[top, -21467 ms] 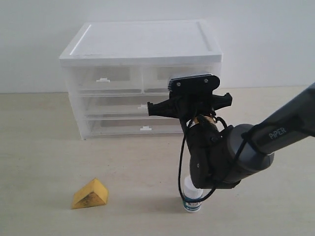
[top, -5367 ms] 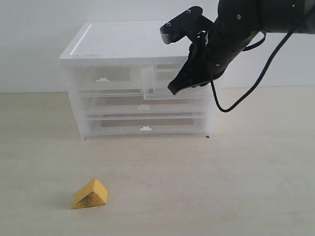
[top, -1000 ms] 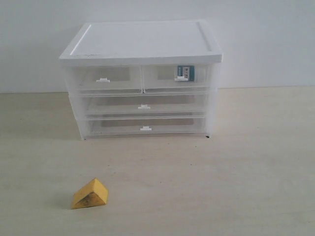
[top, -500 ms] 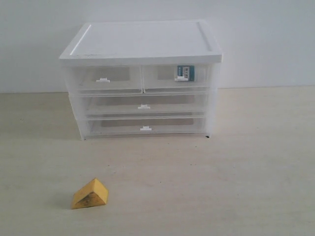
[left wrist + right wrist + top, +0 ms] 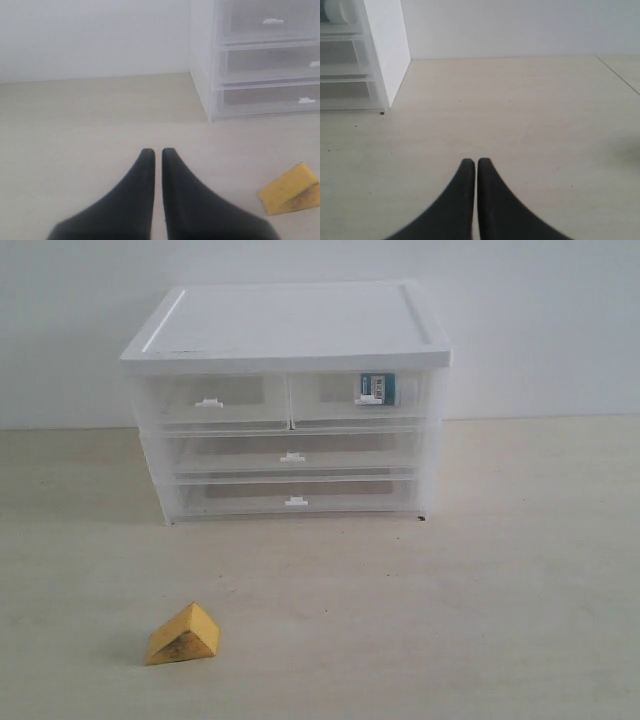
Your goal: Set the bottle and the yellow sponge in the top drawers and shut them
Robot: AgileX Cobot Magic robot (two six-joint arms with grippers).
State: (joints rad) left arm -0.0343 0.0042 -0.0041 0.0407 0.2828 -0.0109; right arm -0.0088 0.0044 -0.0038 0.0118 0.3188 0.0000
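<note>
The bottle point(image 5: 376, 388) is sitting inside the right one of the top drawers point(image 5: 360, 398), close behind its front. Its teal-and-white label is showing through the clear plastic just above the small white handle. Which way its long axis is running I cannot tell from here. Both top drawers are sitting flush with the front of the cabinet point(image 5: 290, 330).

The sponge point(image 5: 182, 635) is lying out on the table point(image 5: 500, 590), well in front of the cabinet and toward its left side. It is resting on a flat face with its ridge pointing up and its smudged face turned toward the front.

The table is a pale, wood-grained surface, and a plain white wall point(image 5: 540, 320) is standing behind it.

The left gripper point(image 5: 157, 152) is held well above the table with its fingers pressed nearly together, holding nothing, and the sponge is lying near it, off to one side. The right gripper point(image 5: 476, 162) is likewise pinched narrow and holding nothing, over bare table beside the cabinet.
</note>
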